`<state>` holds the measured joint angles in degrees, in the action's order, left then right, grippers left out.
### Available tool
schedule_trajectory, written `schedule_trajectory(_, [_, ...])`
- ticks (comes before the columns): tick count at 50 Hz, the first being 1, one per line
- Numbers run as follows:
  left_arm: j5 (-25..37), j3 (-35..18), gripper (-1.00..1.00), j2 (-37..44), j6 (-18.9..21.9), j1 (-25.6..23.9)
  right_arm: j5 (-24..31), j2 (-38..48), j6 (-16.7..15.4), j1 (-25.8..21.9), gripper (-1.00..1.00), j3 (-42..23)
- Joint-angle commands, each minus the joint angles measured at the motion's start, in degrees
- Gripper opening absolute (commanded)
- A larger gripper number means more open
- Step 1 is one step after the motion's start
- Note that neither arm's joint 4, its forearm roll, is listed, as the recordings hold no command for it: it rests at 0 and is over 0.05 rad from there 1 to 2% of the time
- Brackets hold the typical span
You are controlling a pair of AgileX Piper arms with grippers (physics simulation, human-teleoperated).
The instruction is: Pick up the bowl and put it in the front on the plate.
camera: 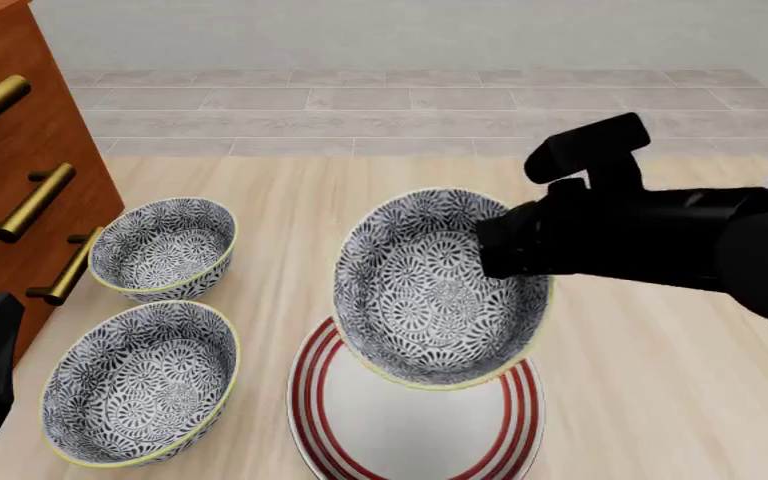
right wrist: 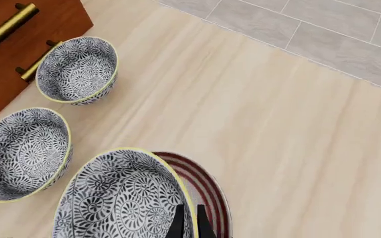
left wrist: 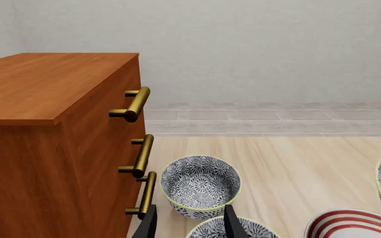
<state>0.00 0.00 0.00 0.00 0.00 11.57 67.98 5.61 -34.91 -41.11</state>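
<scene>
Left wrist: left gripper (left wrist: 190, 220) gaping, fingers apart over a floral near bowl (left wrist: 231, 229).
Front: hanging tilted above the glossy red-ringed plate (camera: 357, 432), the patterned bowl (camera: 431, 290).
Right wrist: right gripper (right wrist: 188, 221) pinching that bowl's yellow-green rim.

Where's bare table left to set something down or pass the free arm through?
Open wood lies right of the plate and beyond the held bowl toward the tiles. The left is crowded: two bowls sit close beside the drawers, only a thin strip between them and the plate.
</scene>
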Motion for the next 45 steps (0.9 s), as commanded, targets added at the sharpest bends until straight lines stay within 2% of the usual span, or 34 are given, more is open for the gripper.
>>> schedule_trajectory(1, [0.00,0.00,1.00,0.00,0.00,0.00,-3.74,0.67,3.20,-0.94,-1.00,3.91])
schedule_trajectory(20, [0.00,0.00,1.00,0.00,0.00,0.00,-9.69,3.02,7.03,-1.78,-1.00,7.94])
schedule_trajectory(45, [0.00,0.00,1.00,0.00,0.00,0.00,-15.79,7.11,9.84,-2.81,-1.00,10.82])
